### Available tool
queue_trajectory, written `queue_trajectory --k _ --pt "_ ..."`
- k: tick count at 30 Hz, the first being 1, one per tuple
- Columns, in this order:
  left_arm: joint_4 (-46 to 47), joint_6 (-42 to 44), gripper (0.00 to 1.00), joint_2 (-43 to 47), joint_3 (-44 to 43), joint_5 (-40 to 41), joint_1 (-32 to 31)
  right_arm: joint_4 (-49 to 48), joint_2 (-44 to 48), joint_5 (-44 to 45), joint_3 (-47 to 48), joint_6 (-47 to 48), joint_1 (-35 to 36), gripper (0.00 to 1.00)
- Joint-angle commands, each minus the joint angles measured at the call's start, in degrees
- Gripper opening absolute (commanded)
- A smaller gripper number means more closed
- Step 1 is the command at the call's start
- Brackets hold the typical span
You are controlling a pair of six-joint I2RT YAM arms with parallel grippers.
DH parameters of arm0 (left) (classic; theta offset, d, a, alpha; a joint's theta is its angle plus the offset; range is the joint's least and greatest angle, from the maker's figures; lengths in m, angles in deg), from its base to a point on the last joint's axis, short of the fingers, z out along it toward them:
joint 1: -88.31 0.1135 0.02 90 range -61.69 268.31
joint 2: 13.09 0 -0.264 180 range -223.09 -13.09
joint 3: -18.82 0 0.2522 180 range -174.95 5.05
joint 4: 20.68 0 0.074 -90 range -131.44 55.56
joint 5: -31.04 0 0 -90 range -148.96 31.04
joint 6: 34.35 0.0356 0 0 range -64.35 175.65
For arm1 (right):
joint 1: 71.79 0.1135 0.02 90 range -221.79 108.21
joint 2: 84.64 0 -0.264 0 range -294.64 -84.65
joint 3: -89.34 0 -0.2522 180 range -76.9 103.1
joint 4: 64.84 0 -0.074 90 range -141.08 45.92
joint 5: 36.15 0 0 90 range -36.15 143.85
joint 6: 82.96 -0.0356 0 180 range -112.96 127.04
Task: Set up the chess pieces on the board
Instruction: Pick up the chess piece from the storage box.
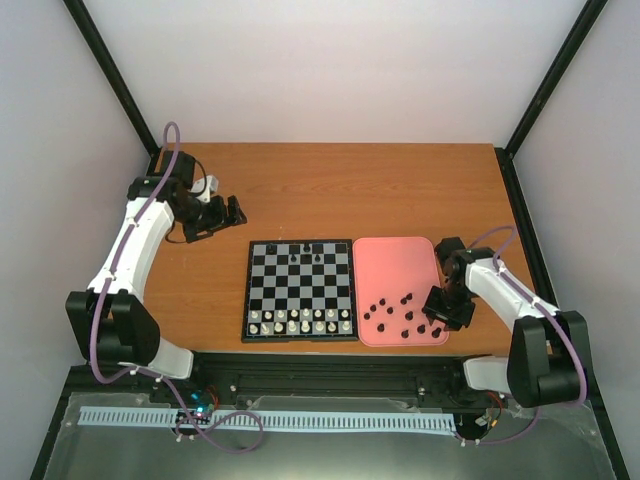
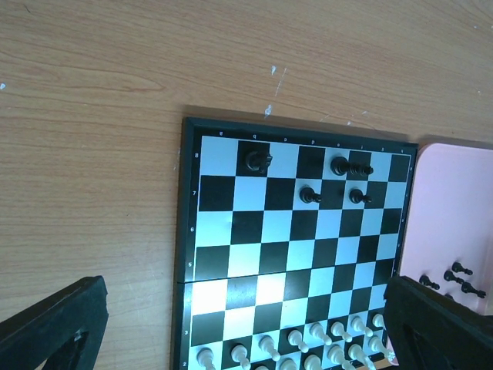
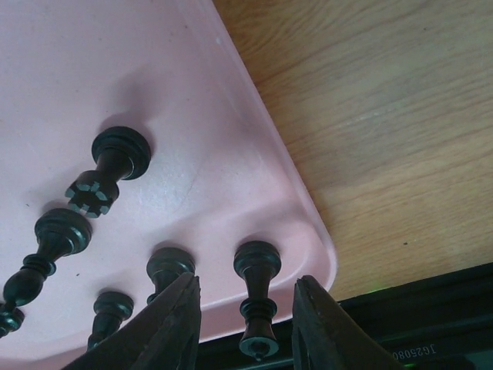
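Observation:
The board (image 1: 246,300) lies in the middle of the table, with several black chess pieces (image 2: 348,166) on its far two rows. More black pieces (image 1: 400,315) stand in the pink tray (image 1: 395,260). My right gripper (image 3: 246,287) hangs low over the tray's near right corner. It is open, its fingers on either side of one upright black piece (image 3: 256,266) with a gap on both sides. My left gripper (image 1: 230,215) is wide open and holds nothing, above the table to the far left of the board (image 2: 185,231).
White pieces (image 1: 300,320) fill the board's near two rows. The tray touches the board's right edge. In the right wrist view other black pieces (image 3: 112,166) stand close to the left finger (image 3: 173,316). The table's front edge runs just in front of the tray corner.

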Motion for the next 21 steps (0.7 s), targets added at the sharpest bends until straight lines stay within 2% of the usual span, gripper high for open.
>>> queue_trajectory --k 1,11,21 --pt "0.7 -0.4 1.00 -0.5 -0.6 -0.4 -0.2 0.3 2.7 0.9 -0.2 -3.8 -0.6 0.35" --pt "1.2 -0.7 1.00 -0.4 0.0 -1.0 -0.2 2.4 3.8 -1.0 -0.5 -5.2 -0.6 0.36" --pt "1.2 -0.5 1.00 0.0 0.4 -0.2 -0.2 1.6 0.9 -2.7 -0.5 -5.2 -0.6 0.34"
